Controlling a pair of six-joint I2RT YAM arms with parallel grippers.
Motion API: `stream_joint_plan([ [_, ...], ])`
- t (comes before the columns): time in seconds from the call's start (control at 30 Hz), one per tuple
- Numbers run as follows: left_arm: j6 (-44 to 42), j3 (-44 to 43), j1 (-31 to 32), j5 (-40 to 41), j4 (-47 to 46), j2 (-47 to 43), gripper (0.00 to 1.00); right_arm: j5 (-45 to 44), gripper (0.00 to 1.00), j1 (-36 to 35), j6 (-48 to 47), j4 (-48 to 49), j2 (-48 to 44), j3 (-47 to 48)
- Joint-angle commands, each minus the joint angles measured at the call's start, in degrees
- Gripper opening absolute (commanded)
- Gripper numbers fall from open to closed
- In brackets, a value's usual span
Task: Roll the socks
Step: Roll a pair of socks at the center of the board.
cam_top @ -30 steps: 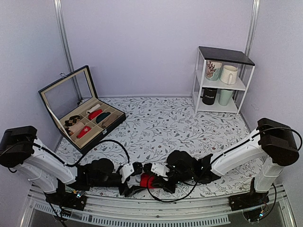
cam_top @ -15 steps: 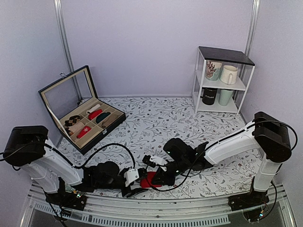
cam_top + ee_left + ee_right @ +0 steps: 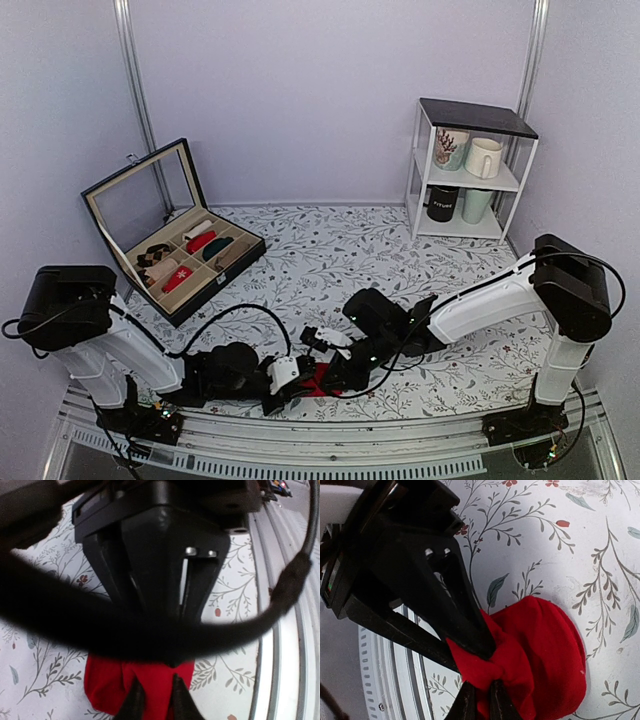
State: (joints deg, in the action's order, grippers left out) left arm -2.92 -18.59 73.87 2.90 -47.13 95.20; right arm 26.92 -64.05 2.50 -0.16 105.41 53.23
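Observation:
The socks (image 3: pixel 319 379) are a bunched bright red roll on the flowered table near its front edge, between my two grippers. My left gripper (image 3: pixel 292 384) reaches in from the left. In the left wrist view its fingertips (image 3: pixel 134 700) pinch a fold of the socks (image 3: pixel 107 680), so this gripper (image 3: pixel 156 702) is shut on them. My right gripper (image 3: pixel 338 372) comes from the right. In the right wrist view it (image 3: pixel 481 702) is shut on a gathered edge of the socks (image 3: pixel 545 650), right next to the left gripper's black fingers (image 3: pixel 455 605).
An open black box (image 3: pixel 236 263) with several rolls in its compartments sits at the back left. A white shelf (image 3: pixel 412 180) with mugs stands at the back right. A metal rail (image 3: pixel 300 455) runs along the table's near edge. A black cable (image 3: pixel 60 615) crosses the left wrist view.
My left gripper slid right along the front edge to the socks and closed on them. The right arm shifted slightly left, keeping its grip on the red fabric.

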Motion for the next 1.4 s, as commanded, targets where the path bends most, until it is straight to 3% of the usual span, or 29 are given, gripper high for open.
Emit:
stream_joint_plan([
  [0.0, 1.95, -1.02, 0.58, -1.58, 0.01, 2.93, 0.00, -3.74, 0.15, 0.24, 0.50, -10.50, 4.73, -1.71],
  [0.1, 3.54, -0.96, 0.48, -1.34, 0.97, 3.32, 0.00, -4.77, 0.20, 0.36, 0.15, -10.40, 4.29, -0.76],
  [0.2, 5.88, -0.80, 0.25, -1.49, 3.14, 3.08, 0.00, -8.33, 0.34, 0.36, -0.36, -8.42, 1.85, -0.87],
  [0.47, 12.58, 1.35, -2.32, -5.96, 5.67, 2.11, 0.00, -14.71, 0.54, -1.80, -8.86, 15.72, -15.73, -16.62],
  [0.83, 14.43, 0.43, -3.30, -9.20, 6.97, 4.94, 0.00, -14.57, 0.57, -4.44, -14.49, 19.70, -14.43, -16.80],
  [1.27, 14.34, 0.22, -3.82, -10.43, 6.98, 5.75, 0.00, -15.47, 0.56, -6.96, -13.35, 19.83, -6.06, -13.73],
  [1.37, 14.43, 0.15, -3.91, -10.92, 6.91, 6.11, 0.00, -16.77, 0.52, -6.99, -13.11, 19.81, -5.28, -13.59],
])
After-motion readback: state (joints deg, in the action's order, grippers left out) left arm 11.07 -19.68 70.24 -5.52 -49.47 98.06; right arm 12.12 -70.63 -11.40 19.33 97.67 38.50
